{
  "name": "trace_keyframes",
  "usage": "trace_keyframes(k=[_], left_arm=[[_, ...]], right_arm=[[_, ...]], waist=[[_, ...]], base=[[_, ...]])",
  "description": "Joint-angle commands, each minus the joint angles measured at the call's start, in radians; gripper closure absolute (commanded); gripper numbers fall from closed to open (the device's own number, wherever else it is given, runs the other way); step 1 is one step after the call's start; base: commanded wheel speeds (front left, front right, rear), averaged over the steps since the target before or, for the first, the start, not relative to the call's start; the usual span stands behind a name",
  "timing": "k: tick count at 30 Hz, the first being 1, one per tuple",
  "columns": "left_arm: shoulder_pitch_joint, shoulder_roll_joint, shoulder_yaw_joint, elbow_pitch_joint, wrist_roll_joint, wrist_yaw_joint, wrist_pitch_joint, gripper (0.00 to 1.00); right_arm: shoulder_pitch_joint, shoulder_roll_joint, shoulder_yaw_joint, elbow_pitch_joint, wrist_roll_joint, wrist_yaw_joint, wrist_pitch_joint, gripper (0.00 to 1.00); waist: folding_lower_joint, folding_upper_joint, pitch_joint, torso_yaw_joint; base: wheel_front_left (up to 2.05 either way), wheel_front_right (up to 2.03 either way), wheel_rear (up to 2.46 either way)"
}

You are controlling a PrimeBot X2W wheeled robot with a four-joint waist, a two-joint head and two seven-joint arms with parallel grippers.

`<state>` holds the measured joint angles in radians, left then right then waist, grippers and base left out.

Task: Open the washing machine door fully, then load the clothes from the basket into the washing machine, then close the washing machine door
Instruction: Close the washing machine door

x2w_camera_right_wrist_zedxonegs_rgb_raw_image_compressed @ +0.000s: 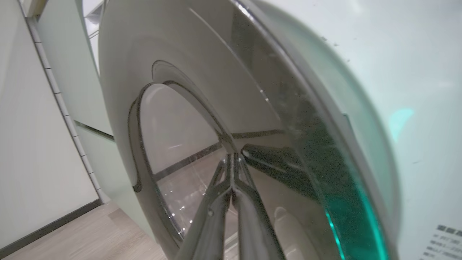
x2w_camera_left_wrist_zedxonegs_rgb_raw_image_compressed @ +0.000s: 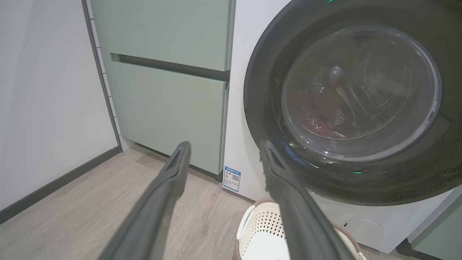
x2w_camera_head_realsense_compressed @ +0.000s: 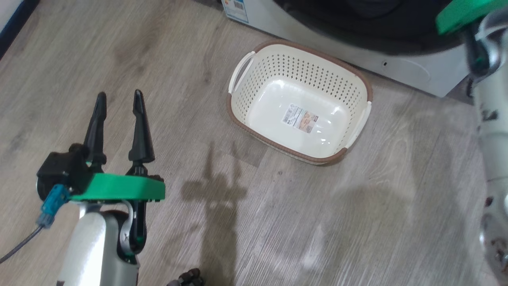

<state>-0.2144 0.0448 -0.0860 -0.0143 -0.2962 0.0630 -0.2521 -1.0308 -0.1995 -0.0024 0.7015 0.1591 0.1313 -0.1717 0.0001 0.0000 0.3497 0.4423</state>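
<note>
The washing machine [x2w_camera_left_wrist_zedxonegs_rgb_raw_image_compressed: 242, 108] stands white at the back, and its door [x2w_camera_left_wrist_zedxonegs_rgb_raw_image_compressed: 263, 108], black-rimmed with a domed glass, stands ajar. A reddish patch of the clothes [x2w_camera_left_wrist_zedxonegs_rgb_raw_image_compressed: 317, 124] shows dimly behind the glass. In the right wrist view my right gripper [x2w_camera_right_wrist_zedxonegs_rgb_raw_image_compressed: 231, 157] is shut with nothing in it, its tips touching the door's [x2w_camera_right_wrist_zedxonegs_rgb_raw_image_compressed: 173, 72] glossy face. The cream basket [x2w_camera_head_realsense_compressed: 278, 67] sits empty on the floor before the machine [x2w_camera_head_realsense_compressed: 397, 67]. My left gripper [x2w_camera_head_realsense_compressed: 118, 99] hangs open and empty over the floor, well left of the basket [x2w_camera_left_wrist_zedxonegs_rgb_raw_image_compressed: 265, 224].
Pale green cabinet fronts [x2w_camera_left_wrist_zedxonegs_rgb_raw_image_compressed: 162, 108] adjoin the machine's left side. A white wall with a dark skirting [x2w_camera_left_wrist_zedxonegs_rgb_raw_image_compressed: 54, 184] bounds the wooden floor [x2w_camera_head_realsense_compressed: 357, 222] on the left. My right forearm [x2w_camera_head_realsense_compressed: 490, 119] rises along the right edge of the head view.
</note>
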Motion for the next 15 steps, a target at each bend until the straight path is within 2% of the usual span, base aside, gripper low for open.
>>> trace_keyframes(k=[1,7,15], left_arm=[[-0.033,0.011,0.041,-0.037,0.011,-0.007,-0.01,0.0],[-0.047,0.007,0.044,-0.034,0.008,-0.012,-0.01,0.0],[-0.061,0.006,0.029,-0.027,0.0,-0.007,-0.01,0.0]], right_arm=[[-0.064,-0.007,-0.007,-0.021,-0.01,-0.001,0.0,1.0],[-0.164,-0.03,-0.052,0.06,-0.067,-0.001,0.008,1.0],[-0.238,-0.028,-0.105,0.145,-0.131,-0.001,-0.025,1.0]], waist=[[-0.0001,0.0,0.011,0.006],[-0.0001,0.0,0.039,0.012],[-0.0001,0.0,0.048,0.007]], base=[[0.0,0.0,0.0],[0.0,0.0,0.0],[0.0,0.0,0.0]])
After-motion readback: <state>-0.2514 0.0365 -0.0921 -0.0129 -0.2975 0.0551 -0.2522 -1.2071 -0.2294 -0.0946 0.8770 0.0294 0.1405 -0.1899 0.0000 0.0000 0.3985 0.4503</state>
